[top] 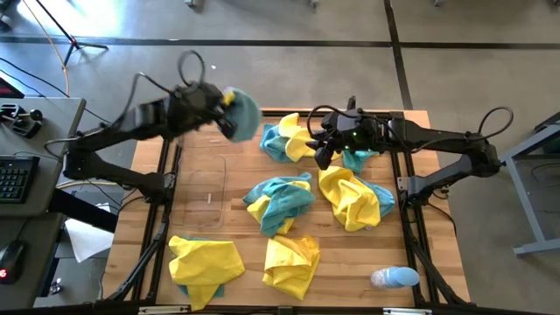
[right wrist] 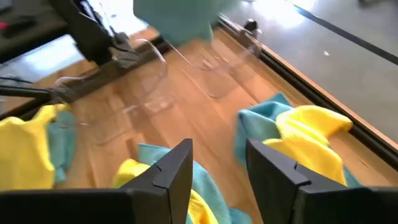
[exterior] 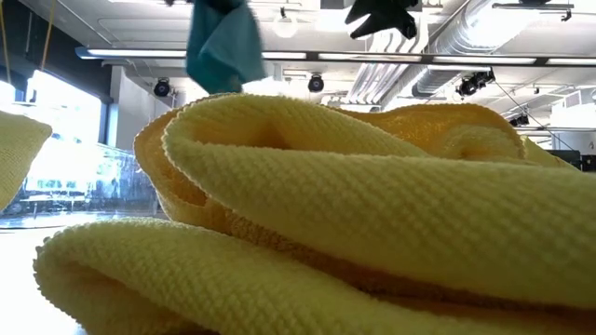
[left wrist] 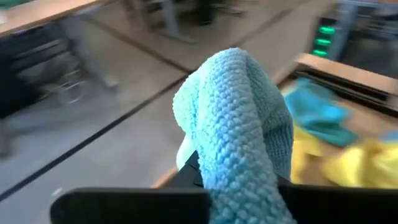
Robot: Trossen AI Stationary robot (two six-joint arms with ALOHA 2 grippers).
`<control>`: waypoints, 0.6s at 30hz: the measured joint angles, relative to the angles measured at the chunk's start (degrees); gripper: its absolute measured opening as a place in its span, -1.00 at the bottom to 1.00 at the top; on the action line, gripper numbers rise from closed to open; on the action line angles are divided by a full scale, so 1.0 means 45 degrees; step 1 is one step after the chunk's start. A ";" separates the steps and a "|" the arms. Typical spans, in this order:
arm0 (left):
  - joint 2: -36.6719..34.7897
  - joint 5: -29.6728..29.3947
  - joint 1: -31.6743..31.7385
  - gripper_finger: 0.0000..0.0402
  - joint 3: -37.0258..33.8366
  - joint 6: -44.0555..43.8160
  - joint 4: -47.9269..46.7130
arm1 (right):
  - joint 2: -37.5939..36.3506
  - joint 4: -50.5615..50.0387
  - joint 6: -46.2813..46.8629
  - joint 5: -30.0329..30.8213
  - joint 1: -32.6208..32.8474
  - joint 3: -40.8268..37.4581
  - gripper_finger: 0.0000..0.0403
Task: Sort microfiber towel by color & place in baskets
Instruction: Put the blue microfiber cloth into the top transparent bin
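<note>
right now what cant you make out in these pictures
- Low view: a yellow towel close to the lens hides most of the table and most of the other cloths.
- High view: the left gripper is motion-blurred against the teal towel.
- Left wrist view: the same towel hides the fingers' tips.
- High view: only one clear basket shows, faintly; a second cannot be found.

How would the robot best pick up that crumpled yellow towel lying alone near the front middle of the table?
Probably from straight above, pinching a raised fold at the top of the yellow towel. It lies as a loose crumpled heap on the table, with no rigid edge, and bare wood around it leaves room.
</note>
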 joint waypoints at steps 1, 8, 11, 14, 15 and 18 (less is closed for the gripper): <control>-0.0116 0.0000 0.0474 -0.99 0.0000 -0.0058 -0.0327 | 0.0045 -0.0073 0.0169 0.0115 -0.0002 -0.0004 -0.27; -0.0177 0.1169 0.3589 -1.00 -0.0468 -0.1259 -0.2247 | 0.0340 -0.0170 0.1327 0.0679 -0.0002 -0.0004 -0.25; -0.0173 0.2181 0.4613 -1.00 -0.1425 -0.1347 -0.2285 | 0.0443 -0.0109 0.1924 0.0829 0.0000 -0.0007 -0.25; -0.0160 0.2455 0.5511 -1.00 -0.2582 -0.1370 -0.1971 | 0.0539 -0.0017 0.2526 0.0849 0.0003 -0.0009 -0.25; -0.0155 0.2501 0.5785 -1.00 -0.2955 -0.1383 -0.1705 | 0.0558 -0.0041 0.2712 0.0849 0.0003 -0.0009 -0.25; -0.0163 0.3289 0.6616 -1.00 -0.3988 -0.1654 -0.0883 | 0.0692 0.0038 0.3244 0.0852 0.0003 -0.0009 -0.25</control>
